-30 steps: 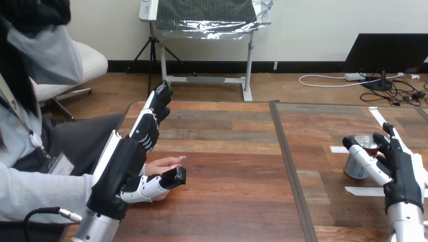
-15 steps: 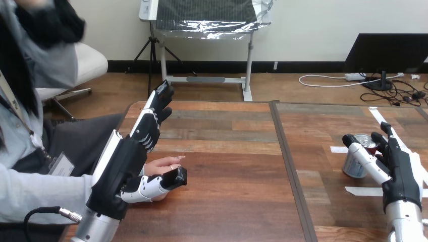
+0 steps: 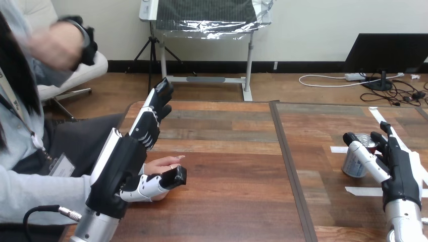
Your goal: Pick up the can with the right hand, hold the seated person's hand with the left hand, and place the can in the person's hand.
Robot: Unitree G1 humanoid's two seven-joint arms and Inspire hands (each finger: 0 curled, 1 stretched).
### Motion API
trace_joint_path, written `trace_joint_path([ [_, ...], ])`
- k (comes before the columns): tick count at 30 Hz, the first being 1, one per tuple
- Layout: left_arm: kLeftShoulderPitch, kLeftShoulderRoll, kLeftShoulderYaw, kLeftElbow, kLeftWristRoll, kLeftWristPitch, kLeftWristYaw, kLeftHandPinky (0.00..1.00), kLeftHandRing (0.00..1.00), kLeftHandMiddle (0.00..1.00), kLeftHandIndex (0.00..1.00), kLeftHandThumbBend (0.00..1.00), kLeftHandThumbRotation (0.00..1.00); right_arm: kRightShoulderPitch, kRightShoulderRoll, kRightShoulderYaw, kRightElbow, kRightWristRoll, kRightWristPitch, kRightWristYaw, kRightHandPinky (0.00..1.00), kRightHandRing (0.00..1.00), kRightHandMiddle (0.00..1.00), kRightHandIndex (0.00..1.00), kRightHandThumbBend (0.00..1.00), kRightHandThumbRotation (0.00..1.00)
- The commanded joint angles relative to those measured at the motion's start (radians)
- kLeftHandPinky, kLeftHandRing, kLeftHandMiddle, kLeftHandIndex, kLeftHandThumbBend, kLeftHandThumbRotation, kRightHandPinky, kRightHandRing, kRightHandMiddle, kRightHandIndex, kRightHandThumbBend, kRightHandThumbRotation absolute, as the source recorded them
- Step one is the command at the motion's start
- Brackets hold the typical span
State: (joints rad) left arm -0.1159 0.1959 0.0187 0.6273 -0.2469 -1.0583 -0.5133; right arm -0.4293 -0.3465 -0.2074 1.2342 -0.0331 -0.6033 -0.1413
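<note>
The wooden table (image 3: 227, 166) has a seam running down right of centre. At right, a can (image 3: 352, 167) stands among white tape strips (image 3: 363, 191). At lower left rests the person's hand (image 3: 164, 164).

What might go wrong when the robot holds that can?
The right hand is around the can, gripping it; a loose squeeze might tip or drop it. The left hand is open beside the person's hand, not holding it, so that hand may shift before the can arrives.
</note>
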Motion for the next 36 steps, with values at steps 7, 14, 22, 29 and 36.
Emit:
trace_joint_path([
  [7,-0.029,0.007,0.013,-0.053,-0.018,0.007,0.000,0.97,1.00,1.00,1.00,1.00,0.62,-0.061,0.017,0.008,0.008,-0.005,0.002,-0.010,0.90,0.90,0.89,0.95,1.00,0.62],
  [14,-0.035,0.007,0.015,-0.046,-0.018,0.006,-0.001,0.97,1.00,1.00,1.00,1.00,0.62,-0.062,0.027,-0.022,0.006,0.036,-0.015,0.029,0.91,0.91,0.90,0.95,1.00,0.59],
  [22,-0.043,0.005,0.015,-0.032,-0.023,0.008,-0.009,0.97,1.00,1.00,1.00,1.00,0.61,-0.061,0.025,-0.019,0.001,0.040,-0.024,0.032,0.92,0.92,0.91,0.95,1.00,0.58],
  [29,-0.053,0.002,0.015,-0.018,-0.023,0.003,-0.012,0.97,1.00,1.00,1.00,1.00,0.61,-0.058,0.024,-0.018,-0.006,0.041,-0.042,0.036,0.92,0.92,0.91,0.95,1.00,0.59],
  [36,-0.064,0.001,0.014,-0.004,-0.028,0.002,-0.020,0.97,1.00,1.00,1.00,1.00,0.61,-0.057,0.022,-0.015,-0.010,0.034,-0.064,0.024,0.91,0.92,0.91,0.95,1.00,0.59],
])
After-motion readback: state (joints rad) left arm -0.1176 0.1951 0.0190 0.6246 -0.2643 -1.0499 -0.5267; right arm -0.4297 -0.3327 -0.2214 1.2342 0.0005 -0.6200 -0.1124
